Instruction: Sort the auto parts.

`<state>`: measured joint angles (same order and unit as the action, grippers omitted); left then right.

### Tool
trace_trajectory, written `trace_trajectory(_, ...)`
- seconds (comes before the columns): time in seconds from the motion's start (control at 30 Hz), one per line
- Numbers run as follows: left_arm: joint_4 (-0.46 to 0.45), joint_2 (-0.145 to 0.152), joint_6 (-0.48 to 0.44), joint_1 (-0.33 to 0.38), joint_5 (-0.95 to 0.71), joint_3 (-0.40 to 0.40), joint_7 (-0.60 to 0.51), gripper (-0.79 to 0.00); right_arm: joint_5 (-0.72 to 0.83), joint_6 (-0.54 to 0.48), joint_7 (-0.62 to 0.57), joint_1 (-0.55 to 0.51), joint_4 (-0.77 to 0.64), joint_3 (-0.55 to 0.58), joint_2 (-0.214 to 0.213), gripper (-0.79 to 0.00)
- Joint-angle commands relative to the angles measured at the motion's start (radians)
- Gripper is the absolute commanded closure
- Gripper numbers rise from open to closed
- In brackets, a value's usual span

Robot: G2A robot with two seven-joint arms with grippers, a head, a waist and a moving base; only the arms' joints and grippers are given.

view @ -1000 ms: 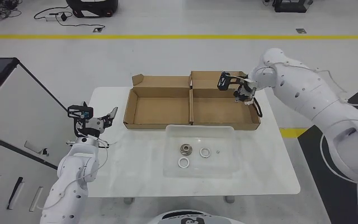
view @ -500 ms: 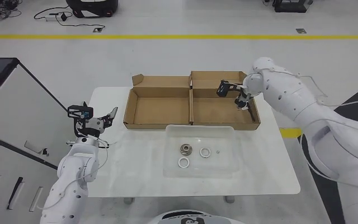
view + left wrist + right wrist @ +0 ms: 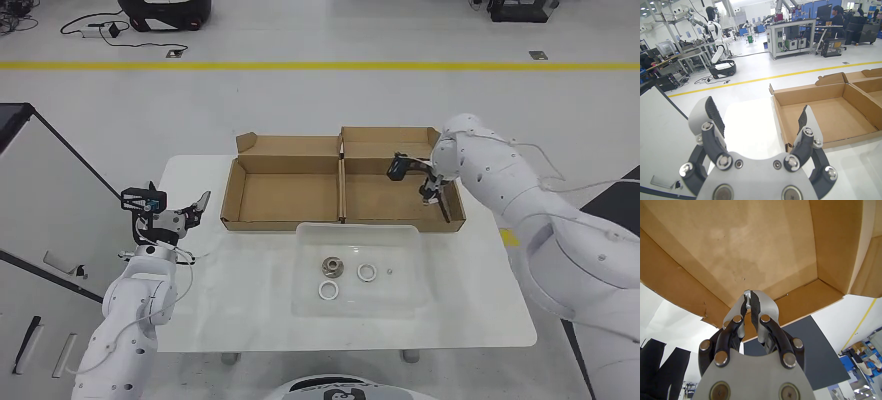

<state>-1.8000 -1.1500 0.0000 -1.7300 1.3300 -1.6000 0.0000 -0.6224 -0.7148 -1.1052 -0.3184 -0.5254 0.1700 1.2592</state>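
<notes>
Two open cardboard boxes sit side by side on the white table (image 3: 480, 300), walls touching: left box (image 3: 285, 198) and right box (image 3: 380, 200), both w/ bare brown floors. Marks on the cardboard are only faint scuffs, nothing readable. Just in front of the boxes, on the robot's side, lies a clear tray (image 3: 405, 300). It holds a metal hub (image 3: 330, 266), a white ring (image 3: 327, 291), a smaller ring (image 3: 368, 271) and a tiny part (image 3: 389, 268) too small to ID.

The right gripper (image 3: 748, 294) hangs over the right box, at its near corner on the robot's right. Its jaws are pinched onto a silver bolt (image 3: 747, 300): threaded shank btwn the black pads, hex head poking past the tips toward the box floor. Can't tell whether the head touches the floor. From the top, the right gripper (image 3: 437, 190) sits just inside the box's right wall. The bolt can't be made out there, being tiny and masked by the fingers.

The left gripper (image 3: 758, 106) hovers w/ jaws spread wide, nothing btwn its ribbed pads. In the top view the left gripper (image 3: 193, 208) is at the table's left edge, well apart from boxes and tray. The left wrist view takes in the left box's floor but cuts the right box off at the frame edge. Signs and screens in the room behind are too far off to read.
</notes>
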Motion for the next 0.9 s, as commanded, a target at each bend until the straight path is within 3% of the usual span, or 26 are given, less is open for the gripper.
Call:
trace_trajectory(0.0, 0.0, 0.0, 0.0, 0.0, 0.0, 0.0, 0.0, -0.785, -0.007, -0.013, 0.013, 0.0, 0.025, 0.0, 0.012, 0.0)
trace_trajectory(0.37, 0.0, 0.0, 0.0, 0.0, 0.0, 0.0, 0.0, -0.785, -0.093, -0.034, 0.162, -0.005, 0.14, 0.0, 0.073, 0.0)
trace_trajectory(0.73, 0.0, 0.0, 0.0, 0.0, 0.0, 0.0, 0.0, -0.785, -0.127, -0.064, 0.202, -0.023, 0.227, 0.001, 0.121, 0.0)
trace_trajectory(0.87, 0.0, 0.0, 0.0, 0.0, 0.0, 0.0, 0.0, -0.785, -0.137, -0.074, 0.21, -0.025, 0.249, 0.002, 0.135, -0.126)
